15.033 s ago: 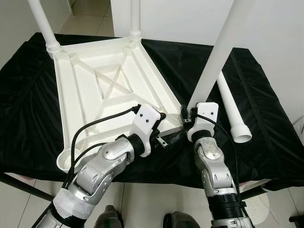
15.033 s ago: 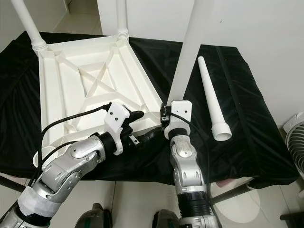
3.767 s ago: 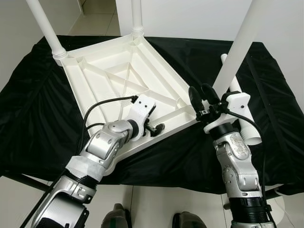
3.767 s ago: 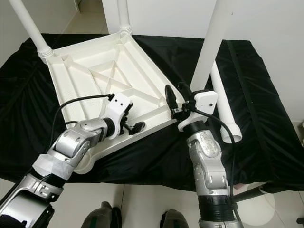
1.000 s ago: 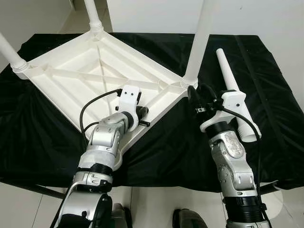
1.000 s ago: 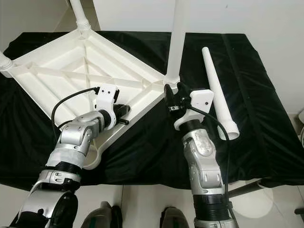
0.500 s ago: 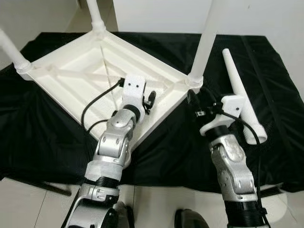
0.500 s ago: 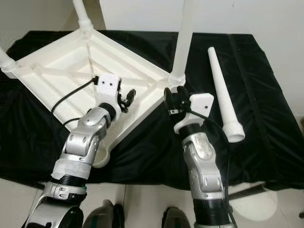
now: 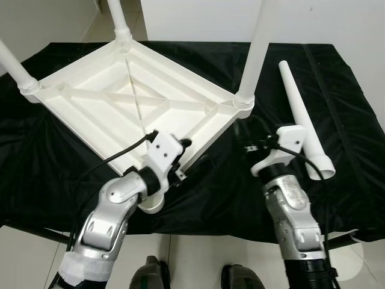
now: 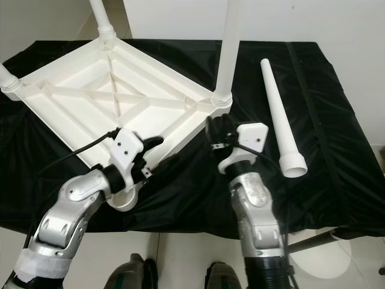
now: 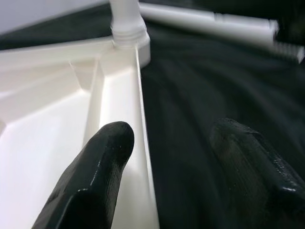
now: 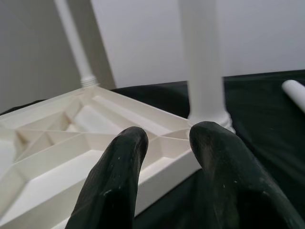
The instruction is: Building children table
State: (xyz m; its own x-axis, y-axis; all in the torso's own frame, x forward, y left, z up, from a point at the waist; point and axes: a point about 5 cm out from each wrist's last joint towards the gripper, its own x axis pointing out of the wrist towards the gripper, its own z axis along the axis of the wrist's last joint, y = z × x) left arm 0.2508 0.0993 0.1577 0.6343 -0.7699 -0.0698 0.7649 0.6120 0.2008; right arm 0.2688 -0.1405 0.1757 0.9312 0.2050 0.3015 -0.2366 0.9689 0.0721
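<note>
1. the white tabletop lay upside down on the black cloth, ribs up, which i judged was to keep the leg sockets facing up for fitting.
2. three legs stood in their corners: the far leg, the left leg and the near-right leg. the near corner socket, at the table's front edge, had no leg in it.
3. the fourth leg lay loose on the cloth to my right, wide end toward me, well apart from the tabletop and just beside my right arm.
4. my left gripper sat at the near-right rim of the tabletop. in the left wrist view its fingers were spread, one over the white rim and the other over the cloth, so the rim lay between them. i could not tell whether either touched it; i read the claw as released, placed to steady or turn the top.
5. my right gripper hung just in front of the base of the near-right leg. in the right wrist view its fingers were parted with nothing between them, the leg collar beyond them.
6. my judgement was that the loose leg had to go into the empty near socket next, and the right claw lay nearer to it.
</note>
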